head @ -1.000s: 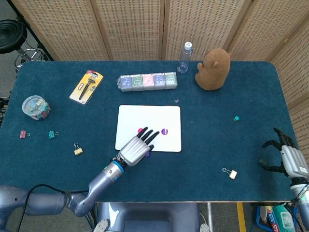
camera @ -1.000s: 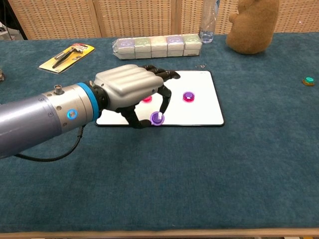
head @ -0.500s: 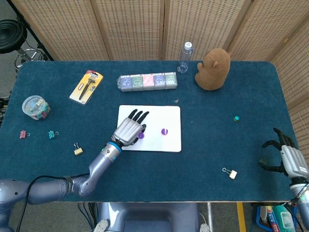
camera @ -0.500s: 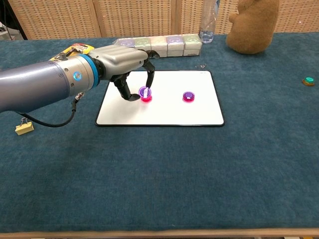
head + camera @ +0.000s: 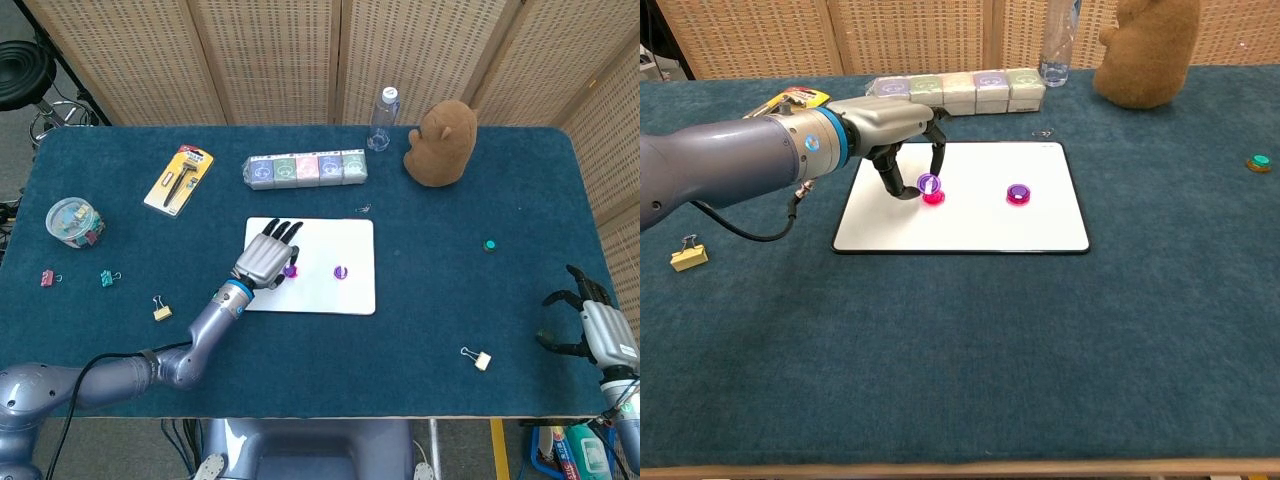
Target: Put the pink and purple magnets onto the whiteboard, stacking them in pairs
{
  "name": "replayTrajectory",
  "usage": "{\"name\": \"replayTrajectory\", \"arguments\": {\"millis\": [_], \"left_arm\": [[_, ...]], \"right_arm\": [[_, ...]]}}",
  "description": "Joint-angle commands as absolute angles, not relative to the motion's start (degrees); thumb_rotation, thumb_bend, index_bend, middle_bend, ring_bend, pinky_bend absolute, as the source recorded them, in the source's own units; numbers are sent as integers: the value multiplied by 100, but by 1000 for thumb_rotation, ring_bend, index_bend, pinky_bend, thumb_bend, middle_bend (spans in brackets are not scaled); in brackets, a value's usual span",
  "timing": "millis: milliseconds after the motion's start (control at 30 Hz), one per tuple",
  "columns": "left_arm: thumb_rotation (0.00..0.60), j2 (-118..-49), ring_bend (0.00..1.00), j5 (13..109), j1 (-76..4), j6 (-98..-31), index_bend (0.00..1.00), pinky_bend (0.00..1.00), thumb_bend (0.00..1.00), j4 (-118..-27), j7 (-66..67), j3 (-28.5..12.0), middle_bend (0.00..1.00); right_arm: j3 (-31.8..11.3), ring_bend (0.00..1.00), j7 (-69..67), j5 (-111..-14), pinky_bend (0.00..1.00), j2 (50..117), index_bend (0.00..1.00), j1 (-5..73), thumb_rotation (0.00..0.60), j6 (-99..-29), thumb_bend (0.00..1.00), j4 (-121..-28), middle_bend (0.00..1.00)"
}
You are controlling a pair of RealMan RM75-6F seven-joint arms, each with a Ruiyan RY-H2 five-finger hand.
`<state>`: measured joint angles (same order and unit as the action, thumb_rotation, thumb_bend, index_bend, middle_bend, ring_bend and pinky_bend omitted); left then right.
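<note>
Pinching the purple magnet (image 5: 929, 183) between thumb and a finger of my left hand (image 5: 892, 125), I have it just above the pink magnet (image 5: 933, 197) on the left half of the whiteboard (image 5: 1040, 225), not yet on it. In the head view the left hand (image 5: 265, 258) covers only a small part of that pair.

Second pair: a purple-over-pink stack (image 5: 1018, 193) stands on the right half of the whiteboard, well apart from my fingers (image 5: 937, 150).

Right hand (image 5: 597, 322) idles off the right edge of the surface, fingers spread, holding nothing.

Handling notes (judgement):
- Magnets look like small hard plastic pucks with a raised knob: light, rigid, not fragile.
- Smooth plastic, so likely slippery under the pads; take hold at the knob or across the rim, from above.
- Expect a snap as one magnet nears another or the whiteboard; the pull may tug the piece off-centre, or drag the lower one along when I let go.
- Whiteboard itself is thin and light and could slide on the cloth-covered surface if I push sideways.

Release should be straight up, spreading the fingers first.

A green magnet (image 5: 1261, 161) lies near the right edge of the surface; not part of this job.
</note>
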<state>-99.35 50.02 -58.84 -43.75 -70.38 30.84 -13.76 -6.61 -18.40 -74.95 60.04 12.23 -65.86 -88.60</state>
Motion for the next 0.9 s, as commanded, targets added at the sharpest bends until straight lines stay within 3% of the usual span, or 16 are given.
{"name": "replayTrajectory", "arguments": {"millis": [33,367,500,700,900], "left_arm": [[600,-9984,0,4940,-5930,-4365,920,0,354,-6963,3090,-1351,0],[600,-10089,0,4810,-6037,-4392,873,0,354,-6825,3118,-1320,0],[600,-10141,0,4682,-6062,-4387,720,0,350,-6772,3156,-1297,0],[600,-10137,0,4564,-6099,-4359,627,0,345,-6791,3189,-1260,0],[600,-10111,0,4579,-6097,-4363,408,0,342,-6828,3104,-1242,0]], "right_arm": [[-663,0,-1854,-7492,0,6000,400,1222,600,-6585,182,-8855,0],[-669,0,-1888,-7491,0,5987,400,1217,600,-6588,180,-8858,0],[-670,0,-1907,-7489,0,5975,400,1212,600,-6588,180,-8857,0],[-672,0,-1924,-7495,0,5971,400,1212,600,-6590,181,-8854,0],[-670,0,-1928,-7497,0,5968,400,1212,600,-6586,181,-8858,0]]}}
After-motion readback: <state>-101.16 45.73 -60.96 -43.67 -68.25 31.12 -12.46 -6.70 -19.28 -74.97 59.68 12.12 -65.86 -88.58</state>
